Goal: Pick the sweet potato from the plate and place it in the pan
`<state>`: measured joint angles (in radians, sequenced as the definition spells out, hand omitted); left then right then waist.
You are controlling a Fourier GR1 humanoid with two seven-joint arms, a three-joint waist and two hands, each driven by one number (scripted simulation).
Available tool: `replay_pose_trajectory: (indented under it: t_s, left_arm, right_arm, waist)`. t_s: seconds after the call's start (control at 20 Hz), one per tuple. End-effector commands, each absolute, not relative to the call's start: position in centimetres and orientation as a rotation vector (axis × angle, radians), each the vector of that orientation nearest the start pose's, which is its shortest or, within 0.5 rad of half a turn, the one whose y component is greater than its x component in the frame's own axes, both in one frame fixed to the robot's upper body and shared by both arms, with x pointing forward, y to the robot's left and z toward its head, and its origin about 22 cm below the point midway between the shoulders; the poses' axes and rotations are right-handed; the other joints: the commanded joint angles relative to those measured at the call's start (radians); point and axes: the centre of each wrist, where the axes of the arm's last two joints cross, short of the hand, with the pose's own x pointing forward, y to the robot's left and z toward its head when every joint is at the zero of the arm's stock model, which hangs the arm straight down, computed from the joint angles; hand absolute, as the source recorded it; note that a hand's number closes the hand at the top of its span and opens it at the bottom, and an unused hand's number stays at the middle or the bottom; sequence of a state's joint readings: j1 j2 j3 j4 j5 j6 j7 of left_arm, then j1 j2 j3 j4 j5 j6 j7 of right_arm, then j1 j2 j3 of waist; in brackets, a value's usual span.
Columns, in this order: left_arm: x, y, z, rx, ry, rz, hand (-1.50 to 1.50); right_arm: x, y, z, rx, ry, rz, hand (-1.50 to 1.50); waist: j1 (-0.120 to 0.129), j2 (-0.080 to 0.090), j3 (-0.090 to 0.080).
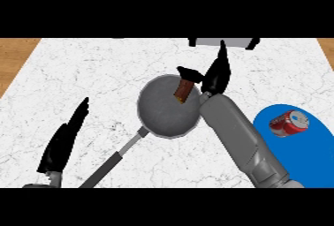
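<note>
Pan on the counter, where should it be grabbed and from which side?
Grip the pan by its long handle, around mid-length. The handle sticks out from the bowl toward the lower left, near the open left hand, so come from that side. The right hand holds the sweet potato over the bowl, so the rim is probably the worse choice.

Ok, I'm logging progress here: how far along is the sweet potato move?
Done: the sweet potato is off the blue plate, where only a red can lies. In hand: the right hand holds it over the pan, apparently pinched at its top end. To do: lowering and letting go; whether it touches the pan's bottom cannot be told. The left hand rests open at the lower left.
</note>
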<state>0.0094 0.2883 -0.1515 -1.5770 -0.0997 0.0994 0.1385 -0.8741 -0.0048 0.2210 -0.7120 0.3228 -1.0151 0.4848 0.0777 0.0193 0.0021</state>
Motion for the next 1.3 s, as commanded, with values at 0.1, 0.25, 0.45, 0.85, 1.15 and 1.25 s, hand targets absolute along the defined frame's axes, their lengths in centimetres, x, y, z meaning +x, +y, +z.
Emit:
replay_pose_trajectory:
  t_s: [0.1, 0.25, 0.45, 0.85, 1.15, 1.25]
  left_arm:
    - [24.0, 28.4, 1.5, 0.32, -1.395, -0.259, 0.0]
    - [22.4, 29.0, 0.2, 0.324, -1.388, -0.273, 0.0]
    - [22.8, 29.5, 1.4, 0.351, -1.376, -0.254, 0.0]
    - [20.8, 29.7, 1.7, 0.349, -1.371, -0.229, 0.0]
    - [20.9, 29.5, -0.2, 0.351, -1.379, -0.246, 0.0]
    - [21.6, 28.5, 1.3, 0.331, -1.363, -0.268, 0.0]
  right_arm:
    - [39.2, -9.8, 3.9, -0.845, -1.364, -0.443, -1.5]
    - [36.8, -11.4, 1.4, -0.859, -1.362, -0.496, -1.5]
    - [33.0, -15.1, 0.2, -0.871, -1.452, -0.446, -1.5]
    - [23.4, -22.3, 0.5, -0.921, -1.447, -0.368, -1.5]
    - [16.0, -25.8, 2.3, -0.92, -1.444, -0.377, -1.5]
    - [16.8, -26.0, 2.6, -0.923, -1.469, -0.376, -1.5]
  waist:
    - [-0.062, -0.018, -0.002]
    - [-0.067, -0.02, -0.001]
    - [-0.094, -0.025, -0.002]
    - [-0.102, -0.03, -0.003]
    - [-0.099, -0.024, -0.002]
    - [-0.084, -0.021, -0.002]
